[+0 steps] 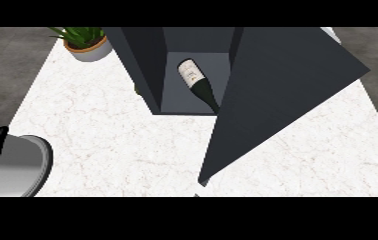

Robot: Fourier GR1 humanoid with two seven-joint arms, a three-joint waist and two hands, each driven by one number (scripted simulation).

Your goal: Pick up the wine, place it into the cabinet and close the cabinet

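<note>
1. A dark grey cabinet (148, 59) is seen standing on the white marbled counter (111, 134), in the far middle of the scene, with its front open toward the near side.
2. The wine bottle (197, 82) is found lying on its side on the cabinet's floor, the pale-labelled body toward the far left and the dark neck pointed to the near right, close to the front edge.
3. Whether the bottle's neck touches the cabinet's right wall cannot be told.
4. The cabinet door (284, 89) is swung wide open on the right; it is shown as a large dark panel reaching from the far right toward the near middle, covering part of the counter.
5. A potted plant (85, 44) in a grey pot with a tan rim is placed at the far left of the counter, apart from the cabinet.
6. A grey forearm (22, 164) is seen at the near left edge.
7. No hand is shown in this view, so the pose of the fingers cannot be told.
</note>
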